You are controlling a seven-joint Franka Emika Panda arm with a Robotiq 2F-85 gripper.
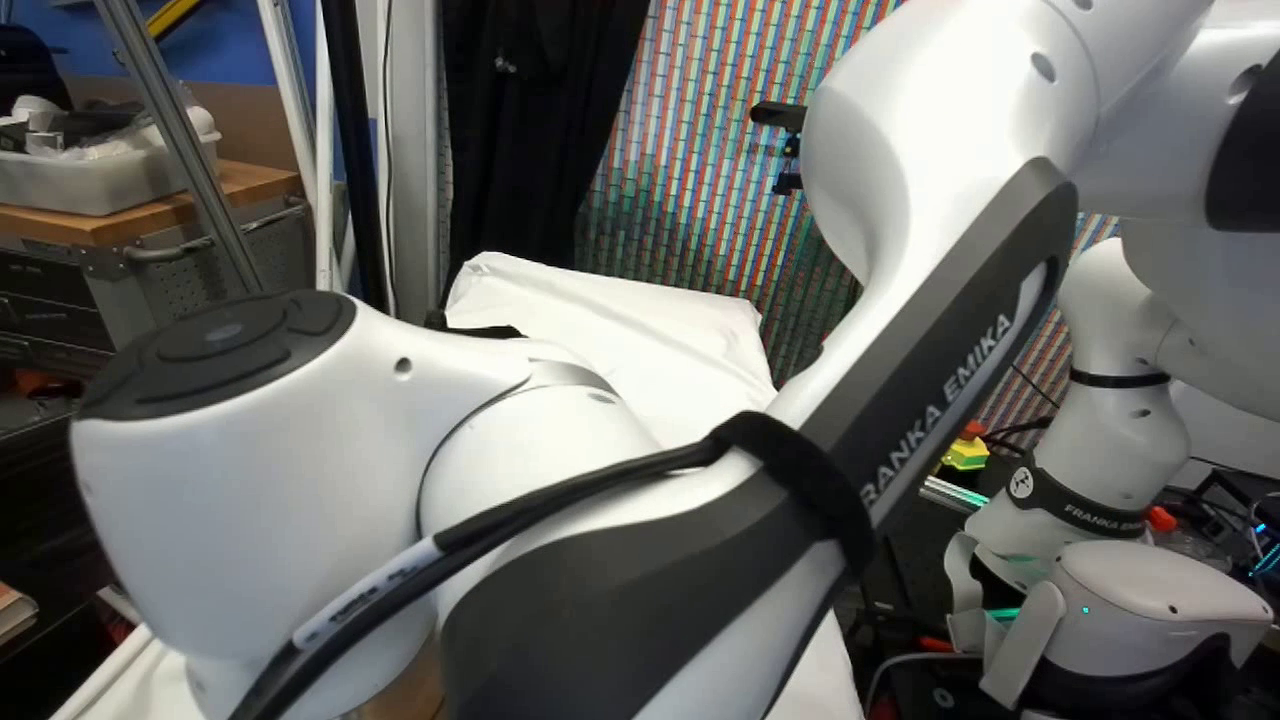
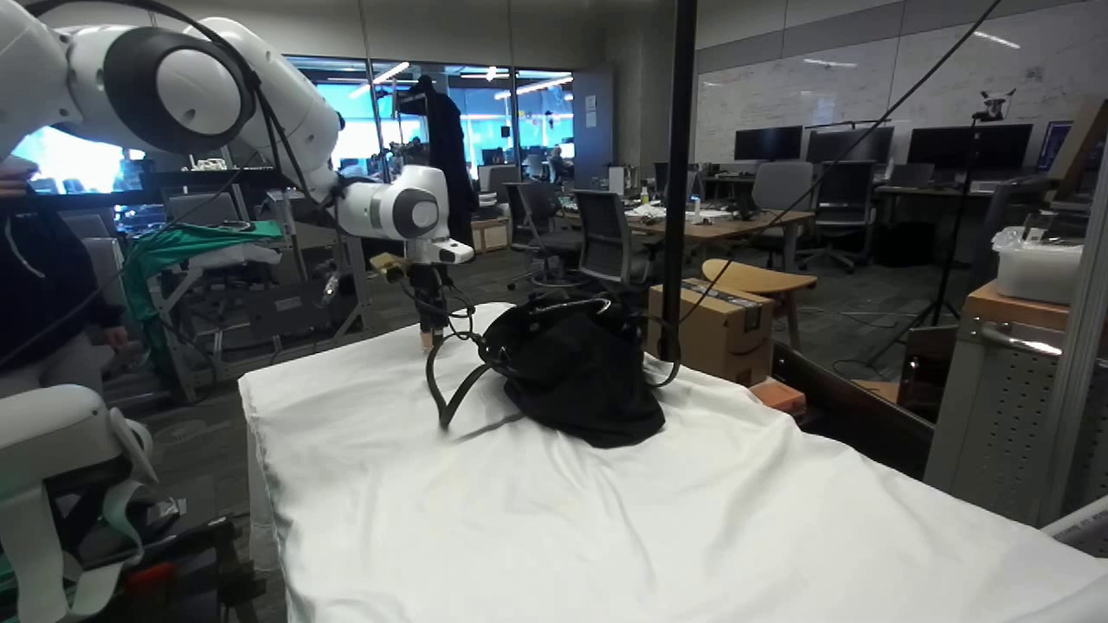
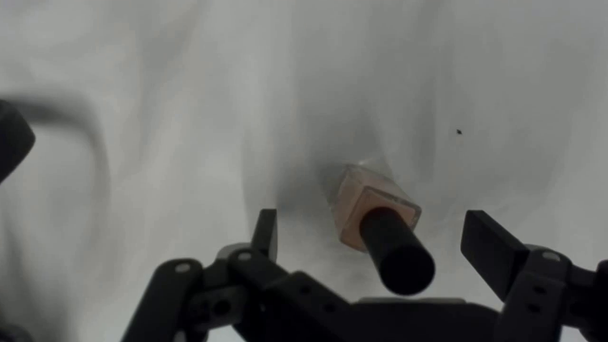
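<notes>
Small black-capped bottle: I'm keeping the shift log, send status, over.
Gripper open. Small bottle upright on white cloth, seen between the jaws, not gripped. Black bag close by; nothing seen between jaws and bottle.

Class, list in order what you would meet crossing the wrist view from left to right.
Black piece at the picture's edge, one gripper fingertip, pinkish bottle with its black cap, the other gripper fingertip.
</notes>
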